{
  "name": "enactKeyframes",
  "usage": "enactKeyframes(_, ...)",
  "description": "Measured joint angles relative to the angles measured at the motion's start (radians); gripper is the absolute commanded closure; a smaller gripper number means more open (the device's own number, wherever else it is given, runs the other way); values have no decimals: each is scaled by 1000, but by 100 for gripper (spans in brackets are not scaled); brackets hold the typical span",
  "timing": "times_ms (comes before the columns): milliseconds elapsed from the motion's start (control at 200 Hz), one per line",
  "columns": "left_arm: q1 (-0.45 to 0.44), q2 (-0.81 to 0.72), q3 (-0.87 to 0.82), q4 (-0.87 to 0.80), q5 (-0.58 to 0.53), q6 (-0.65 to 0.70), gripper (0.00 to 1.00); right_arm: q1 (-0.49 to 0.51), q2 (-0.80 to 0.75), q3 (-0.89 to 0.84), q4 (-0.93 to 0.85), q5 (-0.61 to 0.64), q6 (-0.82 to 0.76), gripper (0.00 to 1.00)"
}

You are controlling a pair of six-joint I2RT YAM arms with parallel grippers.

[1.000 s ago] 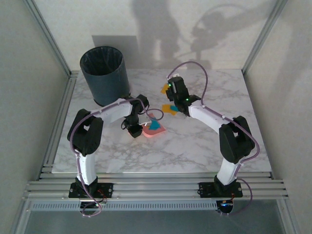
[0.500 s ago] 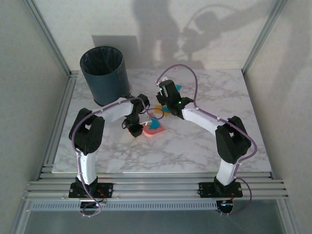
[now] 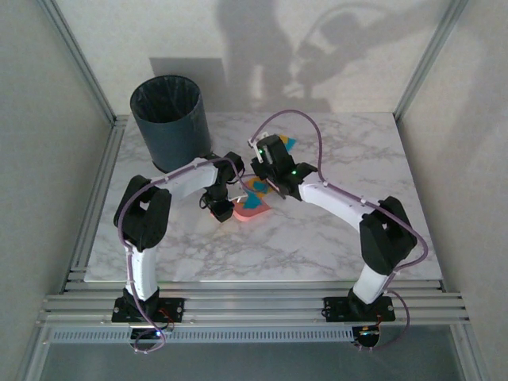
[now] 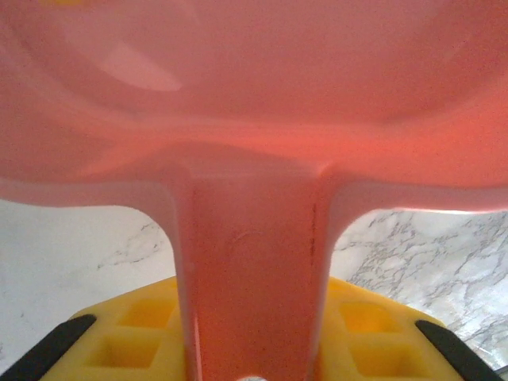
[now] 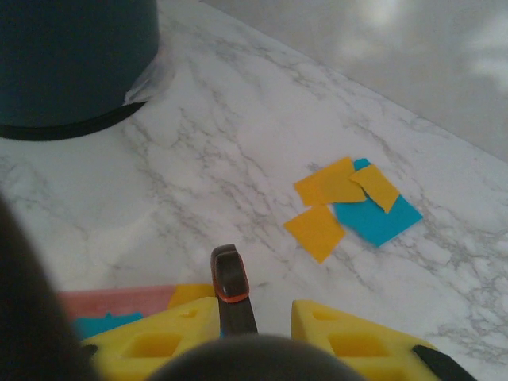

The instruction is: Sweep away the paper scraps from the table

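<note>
Two sets of fingers work close together near the middle of the table. The left fingers are clamped on the handle of a pink dustpan, the handle running straight up between the yellow pads in the left wrist view. The pan lies just right of them, mouth turned toward the right arm; whether it touches the marble cannot be told.

The right fingers are clenched on a slim dark handle with an orange band, poised just behind the pan's far edge.

Some paper scraps lie loose on the table beyond the right fingers: a tight cluster of three orange-yellow bits and one teal bit, overlapping. From above, that cluster shows just behind the right wrist. More scraps, teal and orange-yellow, sit inside the dustpan, seen at the lower left of the right wrist view.

A dark bin stands at the table's far left corner, well apart from the loose cluster.
</note>
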State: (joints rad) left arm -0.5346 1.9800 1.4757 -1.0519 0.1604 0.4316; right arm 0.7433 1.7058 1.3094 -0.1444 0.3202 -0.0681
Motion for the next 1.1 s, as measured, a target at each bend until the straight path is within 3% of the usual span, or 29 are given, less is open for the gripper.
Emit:
enactKeyframes(476,1,0,4,0,-3,-10,100,38,-129,-72,-72,-47,63,100)
enactKeyframes(1101,1,0,4,0,-4,-10,100,39,-99,-58,-154,248,265,100)
